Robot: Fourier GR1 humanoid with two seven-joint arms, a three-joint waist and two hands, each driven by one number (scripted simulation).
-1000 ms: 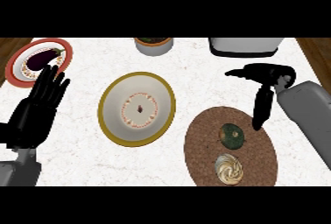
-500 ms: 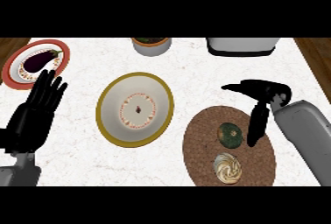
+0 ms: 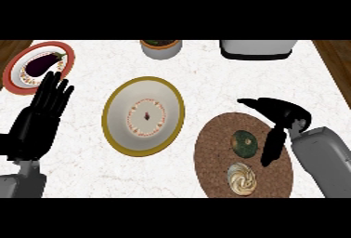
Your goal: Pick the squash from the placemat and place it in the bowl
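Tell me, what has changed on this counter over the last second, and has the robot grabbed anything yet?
The right hand has moved down and inward, from beyond the placemat to just beside the green squash. Its thumb points down next to the squash but the hand holds nothing yet. The left hand stayed open at the left edge, and the squash, bowl and eggplant plate have not moved.

The counter (image 3: 205, 74) looks like smooth white marble edged with wood, the round placemat (image 3: 216, 153) a rough, matt brown weave, the yellow-rimmed bowl (image 3: 113, 118) smooth glazed ceramic, and both black hands, left (image 3: 37, 123) and right (image 3: 281, 116), matt.
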